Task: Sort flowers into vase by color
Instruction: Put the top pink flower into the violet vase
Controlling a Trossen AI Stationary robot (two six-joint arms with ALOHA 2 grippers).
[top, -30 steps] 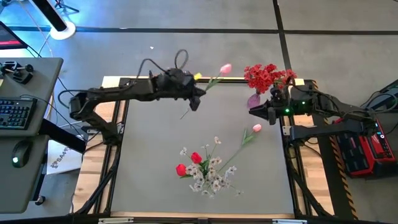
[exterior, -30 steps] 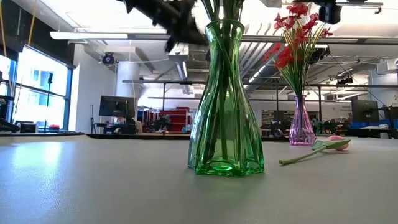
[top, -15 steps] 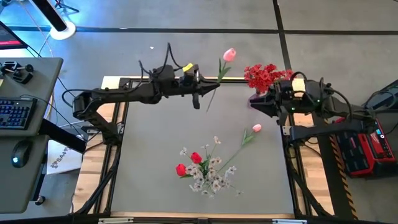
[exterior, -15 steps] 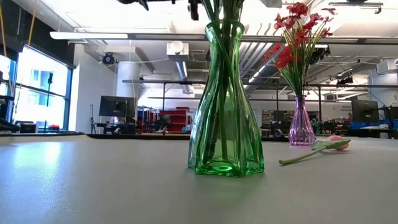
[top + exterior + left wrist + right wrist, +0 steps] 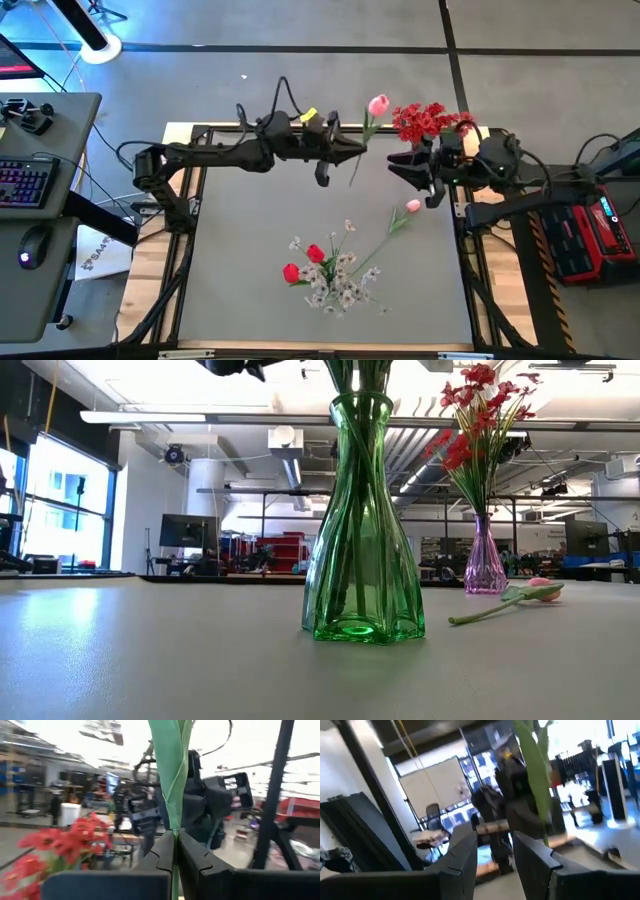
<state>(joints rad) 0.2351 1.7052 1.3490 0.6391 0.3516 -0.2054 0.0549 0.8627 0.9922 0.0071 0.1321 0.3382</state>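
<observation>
Left gripper (image 5: pixel 357 149) clenched on pink tulip (image 5: pixel 377 104) stem, raised beside red blossom cluster (image 5: pixel 428 121). Right gripper (image 5: pixel 397 163) facing it, jaws parted, grasping nothing. Another pink tulip (image 5: pixel 411 207) lying on surface (image 5: pixel 240 220).

We look down on a grey tabletop (image 5: pixel 260 230) edged in pale wood, standing on a grey floor (image 5: pixel 300 25) crossed by dark seams. To one side we see a grey desk (image 5: pixel 40 200) carrying a keyboard (image 5: pixel 25 185) and a mouse (image 5: pixel 30 258); on the other side sits a red and black case (image 5: pixel 585 235). At table height we see a large open hall behind: a bright window (image 5: pixel 60 510), a white column (image 5: pixel 205 490), exposed ceiling ducts (image 5: pixel 400 440), a dark monitor (image 5: pixel 185 530) and distant red cabinets (image 5: pixel 275 545).
</observation>
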